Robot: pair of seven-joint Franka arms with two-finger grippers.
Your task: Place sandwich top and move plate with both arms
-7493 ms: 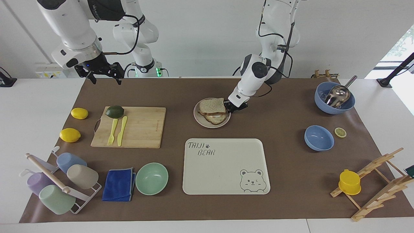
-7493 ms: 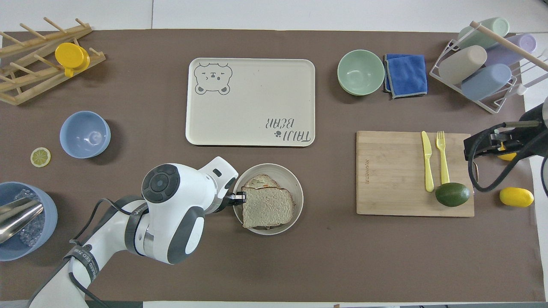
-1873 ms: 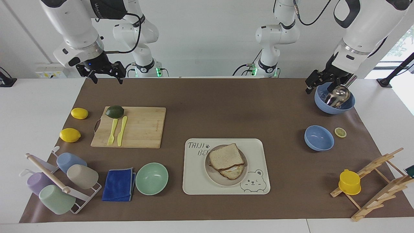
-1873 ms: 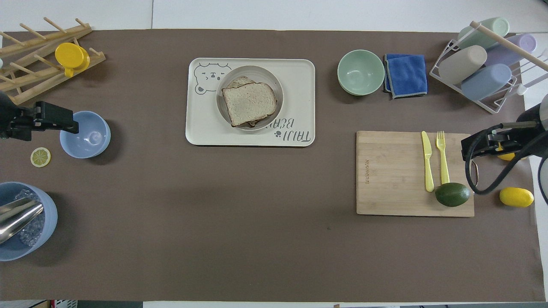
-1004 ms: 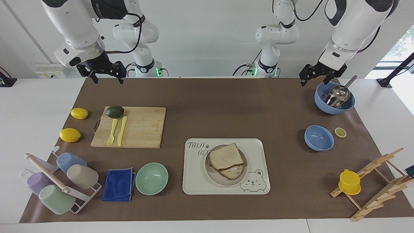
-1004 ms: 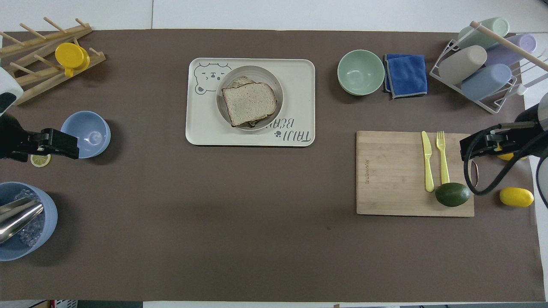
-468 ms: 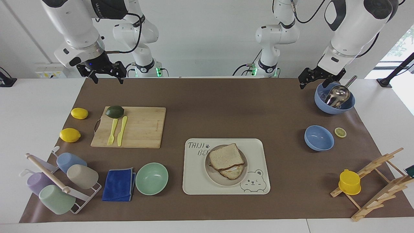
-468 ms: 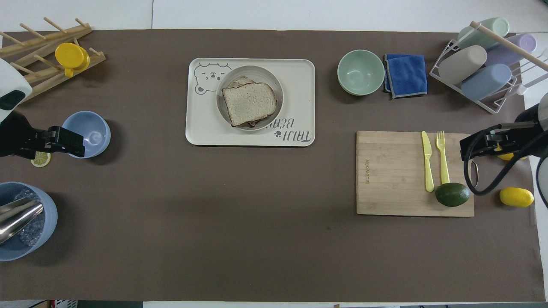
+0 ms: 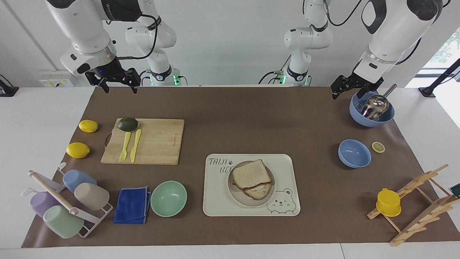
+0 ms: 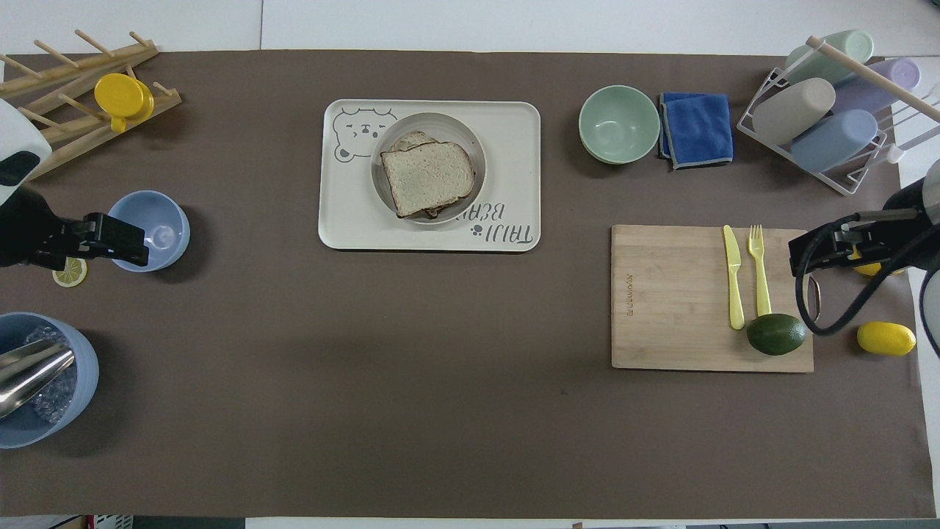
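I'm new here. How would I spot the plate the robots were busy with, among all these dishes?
Find the big cream tray printed with a bear, in the middle of the brown mat. The plate sits on it: small, round, beige-grey, low-rimmed. Unlike the mint-green bowl beside the tray and the blue bowls toward the left arm's end, it is flat and carries a sandwich with a pale speckled top slice.

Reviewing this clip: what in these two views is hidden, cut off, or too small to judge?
- Filling under the pale speckled bread slice on the round beige plate: covered by that slice in the overhead view, only a pale strip showing in the facing view.
- Big blue bowl with metal scoop: cut by the overhead view's edge.
- Left gripper and right gripper: both raised and open, wrists cropped in the overhead view.
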